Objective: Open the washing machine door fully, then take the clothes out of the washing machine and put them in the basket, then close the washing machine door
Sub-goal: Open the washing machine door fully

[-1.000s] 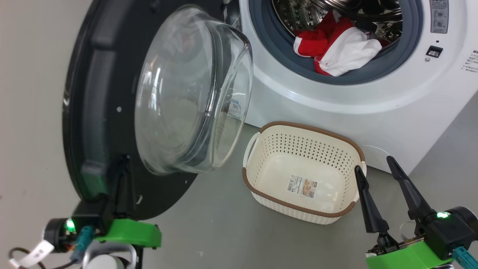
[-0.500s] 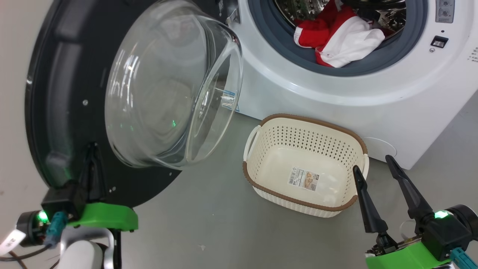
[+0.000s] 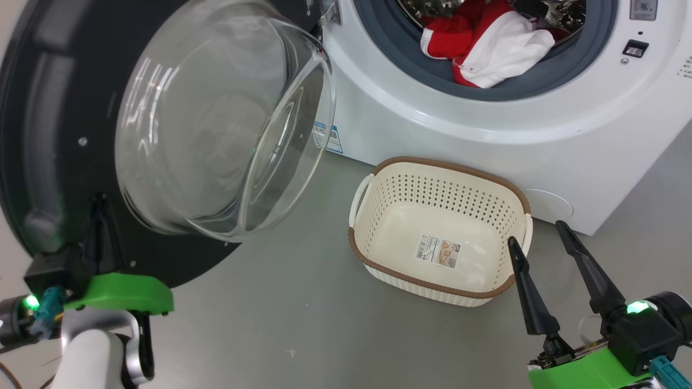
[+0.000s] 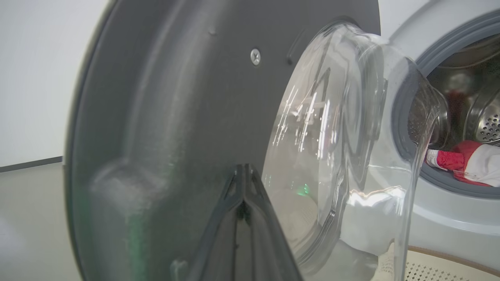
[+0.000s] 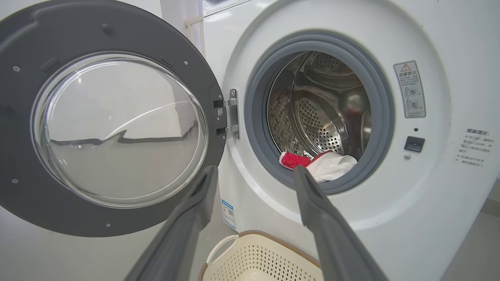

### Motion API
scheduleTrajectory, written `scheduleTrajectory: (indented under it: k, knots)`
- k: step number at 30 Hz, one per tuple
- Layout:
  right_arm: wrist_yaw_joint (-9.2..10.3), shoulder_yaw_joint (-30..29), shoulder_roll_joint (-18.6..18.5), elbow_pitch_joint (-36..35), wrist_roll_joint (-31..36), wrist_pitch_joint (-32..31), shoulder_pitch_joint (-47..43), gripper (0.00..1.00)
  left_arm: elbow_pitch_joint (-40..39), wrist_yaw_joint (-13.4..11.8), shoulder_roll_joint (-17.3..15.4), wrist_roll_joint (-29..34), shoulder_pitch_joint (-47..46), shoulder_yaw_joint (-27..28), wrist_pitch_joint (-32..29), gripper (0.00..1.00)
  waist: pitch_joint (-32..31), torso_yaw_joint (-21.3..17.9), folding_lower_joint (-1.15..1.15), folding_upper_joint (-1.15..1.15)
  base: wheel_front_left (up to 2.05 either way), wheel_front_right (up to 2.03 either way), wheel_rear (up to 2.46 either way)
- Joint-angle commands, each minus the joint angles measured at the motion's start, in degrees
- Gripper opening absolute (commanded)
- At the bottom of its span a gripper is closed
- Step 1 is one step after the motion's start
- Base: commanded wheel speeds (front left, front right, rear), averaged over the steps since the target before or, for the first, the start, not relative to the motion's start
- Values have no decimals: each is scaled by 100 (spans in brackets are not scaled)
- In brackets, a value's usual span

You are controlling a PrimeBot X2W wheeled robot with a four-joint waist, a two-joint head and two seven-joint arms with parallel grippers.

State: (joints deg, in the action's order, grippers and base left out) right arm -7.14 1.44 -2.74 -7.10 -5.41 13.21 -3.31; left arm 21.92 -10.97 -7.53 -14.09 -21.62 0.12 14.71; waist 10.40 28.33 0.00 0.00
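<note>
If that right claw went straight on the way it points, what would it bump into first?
Probably the washing machine, on its white front beside the grey seal; depth is unclear.

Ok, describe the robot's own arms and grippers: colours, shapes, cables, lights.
Both the left gripper and the right gripper have two long, tapering black fingers on a black body, with a bright green mount, a glowing green light and a teal cable plug. A pale white forearm with a grey metal bracket shows behind the left one.
</note>
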Motion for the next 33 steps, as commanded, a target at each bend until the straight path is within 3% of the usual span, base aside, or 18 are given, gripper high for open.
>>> scheduleTrajectory:
  k: [1, 13, 33]
  knots:
    - [-35, 181, -14, -186, 78, -20, 151, 100, -64, 8, -245, 50, -266, 343, 29, 0, 22, -18, 0, 0, 0, 0, 0]
    - [-35, 178, -14, -306, 149, -116, 186, 100, 55, 61, -286, 86, -419, 895, 29, 0, 165, -126, 0, 0, 0, 0, 0]
    - [-35, 197, -14, -475, 276, -270, 230, 100, 918, 204, -420, 266, -833, 1295, 29, 0, 363, -215, 0, 0, 0, 0, 0]
